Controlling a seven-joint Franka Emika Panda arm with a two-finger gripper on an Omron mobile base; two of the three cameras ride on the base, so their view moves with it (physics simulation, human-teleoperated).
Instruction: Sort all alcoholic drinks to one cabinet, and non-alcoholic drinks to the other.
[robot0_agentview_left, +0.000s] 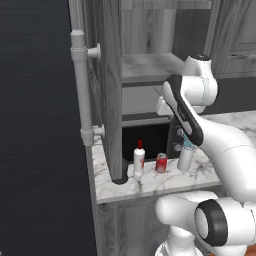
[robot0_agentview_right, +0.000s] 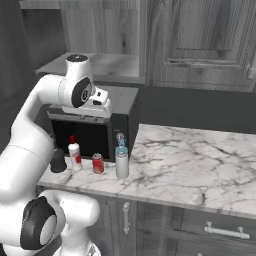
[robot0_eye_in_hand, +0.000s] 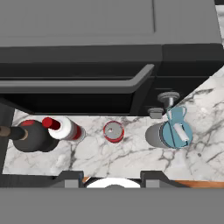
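Hand view: one dark bottle (robot0_eye_in_hand: 33, 138), one white bottle (robot0_eye_in_hand: 65, 128), one red can (robot0_eye_in_hand: 113, 131), one grey bottle (robot0_eye_in_hand: 168, 134); hand (robot0_eye_in_hand: 113, 176) empty, wide open.

You are looking at a counter (robot0_agentview_right: 200, 155) of white marble with grey veining. On it, the can (robot0_eye_in_hand: 113, 131) is showing red with a silver-grey top. The white bottle (robot0_agentview_right: 75, 154) is wearing a red cap and a red label. The squat bottle (robot0_eye_in_hand: 31, 136) is reading near black, with a red band near its neck. The slim bottle (robot0_agentview_right: 121, 162) is showing pale grey under a light-blue cap. Behind them, the microwave (robot0_agentview_right: 107, 120) is showing black with a dark grey handle. The cabinets (robot0_agentview_right: 200, 40) are showing grey wood grain. The arm (robot0_agentview_right: 30, 135) is showing white with dark joints.
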